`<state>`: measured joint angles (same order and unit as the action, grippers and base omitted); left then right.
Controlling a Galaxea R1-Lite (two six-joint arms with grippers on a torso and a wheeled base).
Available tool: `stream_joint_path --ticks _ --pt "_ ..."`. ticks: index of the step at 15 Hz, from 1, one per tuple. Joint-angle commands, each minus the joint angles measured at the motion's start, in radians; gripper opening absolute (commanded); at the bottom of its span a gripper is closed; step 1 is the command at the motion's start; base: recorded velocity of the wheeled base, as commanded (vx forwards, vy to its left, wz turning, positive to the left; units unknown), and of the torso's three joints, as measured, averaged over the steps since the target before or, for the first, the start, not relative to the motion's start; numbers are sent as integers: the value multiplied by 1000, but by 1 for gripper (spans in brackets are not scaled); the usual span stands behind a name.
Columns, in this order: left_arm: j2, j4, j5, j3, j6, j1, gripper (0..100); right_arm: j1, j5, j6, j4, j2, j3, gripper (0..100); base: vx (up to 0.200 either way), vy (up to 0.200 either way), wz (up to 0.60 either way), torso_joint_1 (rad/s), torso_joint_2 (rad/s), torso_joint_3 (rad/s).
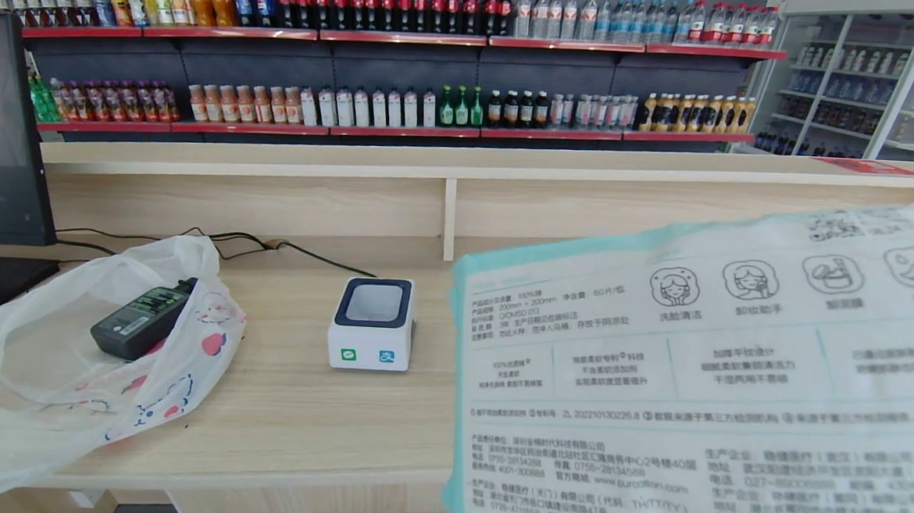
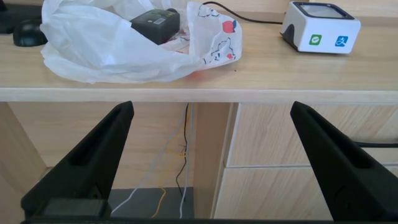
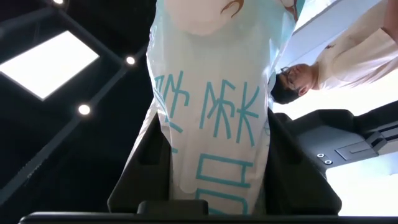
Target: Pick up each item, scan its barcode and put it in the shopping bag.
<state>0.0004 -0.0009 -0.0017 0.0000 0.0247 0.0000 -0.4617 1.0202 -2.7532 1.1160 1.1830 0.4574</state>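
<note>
One soft pack (image 1: 701, 379), pale teal at its edges with a white printed back, is held up off the counter (image 1: 300, 405), close to the head camera above the counter's right end. The right gripper (image 3: 214, 155) is pinching it, one black finger pressed against each side of the wrapper. The left gripper (image 2: 211, 118) sits below the counter's front edge, its two fingers spread wide with nothing between them. One white shopping bag (image 1: 68, 361) with red and blue prints lies slumped at the counter's left end, its mouth open, and one dark, flat item (image 1: 143, 318) rests inside it. One white box scanner (image 1: 371, 322) with a dark-rimmed window on top stands near the counter's middle, well apart from the bag. Behind the counter, two red-edged shelves (image 1: 401, 128) carry rows of bottles.
</note>
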Motion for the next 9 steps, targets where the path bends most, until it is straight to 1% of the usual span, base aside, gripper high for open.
stream_joint_path --ticks 1,5,9 --pt "0 -1 0 0 0 0 100 0 0 0 1 -6 -10 0 0 0 0 0 0 0" --pt "0 -1 0 0 0 0 100 8 0 9 1 3 -22 0 0 0 0 0 0 0" --pt "0 -1 0 0 0 0 100 9 0 12 1 136 -2 0 0 0 0 0 0 0"
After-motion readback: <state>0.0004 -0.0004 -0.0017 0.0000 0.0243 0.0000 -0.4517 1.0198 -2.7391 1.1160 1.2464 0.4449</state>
